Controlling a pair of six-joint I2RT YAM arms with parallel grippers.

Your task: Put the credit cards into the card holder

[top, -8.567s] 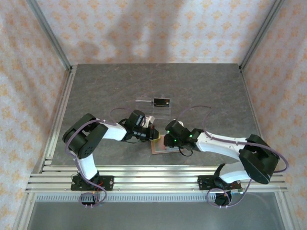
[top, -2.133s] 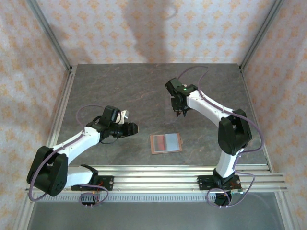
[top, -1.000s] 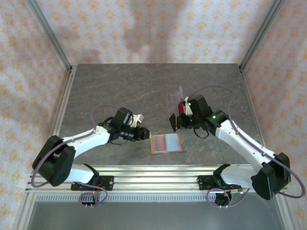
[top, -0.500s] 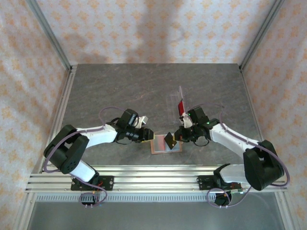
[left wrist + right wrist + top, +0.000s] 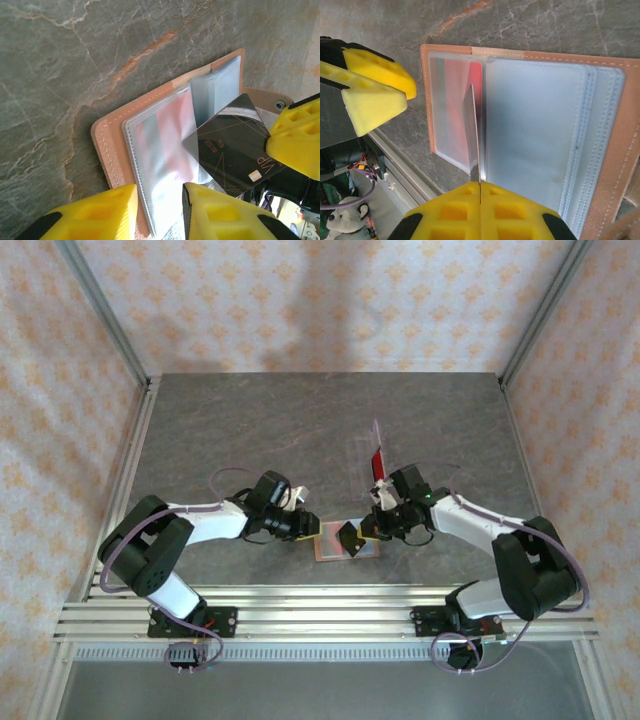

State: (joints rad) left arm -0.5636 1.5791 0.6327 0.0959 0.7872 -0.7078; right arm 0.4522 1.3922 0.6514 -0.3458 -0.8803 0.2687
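Both arms have swung in over the open card holder (image 5: pixel 107 150), which lies flat on the surface (image 5: pixel 250 420), low in the middle of the overhead view. The right end effector (image 5: pixel 480 197) is clamped shut on the black credit card (image 5: pixel 235 150), held on edge over the clear sleeves. The left end effector (image 5: pixel 159 196) stands partly open astride the holder's edge; whether it pinches is unclear. The card's corner may miss the pocket mouth and skate across the plastic, or shove an unpinned holder sideways.
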